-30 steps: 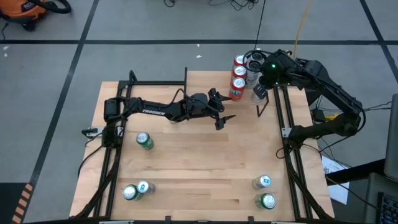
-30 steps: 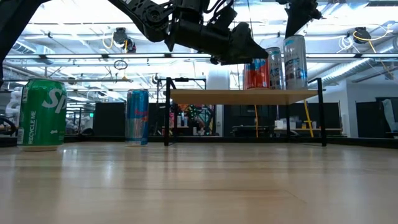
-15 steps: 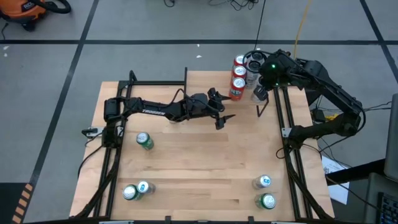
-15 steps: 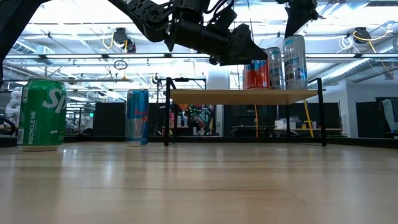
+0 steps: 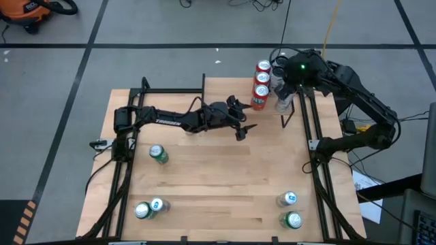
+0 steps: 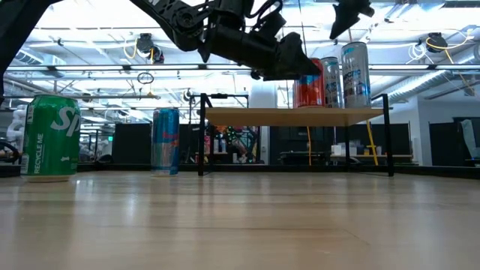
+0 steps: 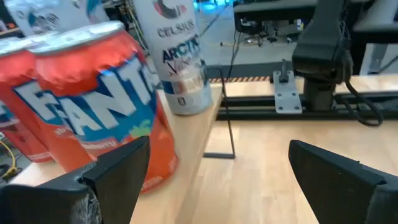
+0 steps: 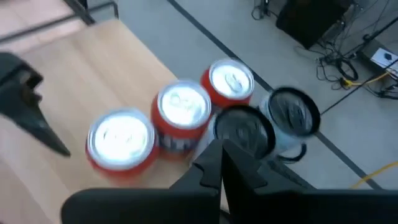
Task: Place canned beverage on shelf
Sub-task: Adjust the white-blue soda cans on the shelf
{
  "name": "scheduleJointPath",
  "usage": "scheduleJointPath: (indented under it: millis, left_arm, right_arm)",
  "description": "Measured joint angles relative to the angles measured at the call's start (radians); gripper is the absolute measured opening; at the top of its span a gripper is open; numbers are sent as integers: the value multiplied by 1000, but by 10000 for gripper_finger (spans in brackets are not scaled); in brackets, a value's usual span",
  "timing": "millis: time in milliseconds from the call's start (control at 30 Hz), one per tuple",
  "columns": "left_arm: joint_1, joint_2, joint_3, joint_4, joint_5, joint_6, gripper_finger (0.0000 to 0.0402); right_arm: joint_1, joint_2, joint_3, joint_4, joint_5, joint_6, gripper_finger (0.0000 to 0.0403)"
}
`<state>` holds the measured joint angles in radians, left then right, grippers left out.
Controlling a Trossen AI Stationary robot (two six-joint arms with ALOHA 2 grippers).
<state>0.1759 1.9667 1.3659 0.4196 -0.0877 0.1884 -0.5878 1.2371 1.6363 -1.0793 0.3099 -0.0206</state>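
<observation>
A light-wood table (image 5: 225,177) stands on grey floor with dark tape lines. The shelf (image 6: 296,114) at its far right corner carries red and silver cans (image 6: 330,79). The left end effector (image 5: 244,127) hangs spread wide and empty beside them; the right end effector (image 5: 286,87) hovers above, closed and empty.

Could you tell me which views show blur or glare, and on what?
Right wrist view: the orange can tops glare white and look smeared. Left wrist view: the nearest Fanta can is soft, as are the left end effector's fingers. Low view: backlit, so the left end effector reads as a silhouette.
</observation>
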Motion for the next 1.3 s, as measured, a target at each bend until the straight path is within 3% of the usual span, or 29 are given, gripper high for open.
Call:
scheduleJointPath:
  millis: [467,1300]
  left_arm:
    - [2,0,0,-48,-1,-19,376]
    - [15,0,0,-49,-1,-26,376]
  right_arm:
    - [-93,137,0,31,0,-22,0]
    - [-107,107,2,-87,11,-7,0]
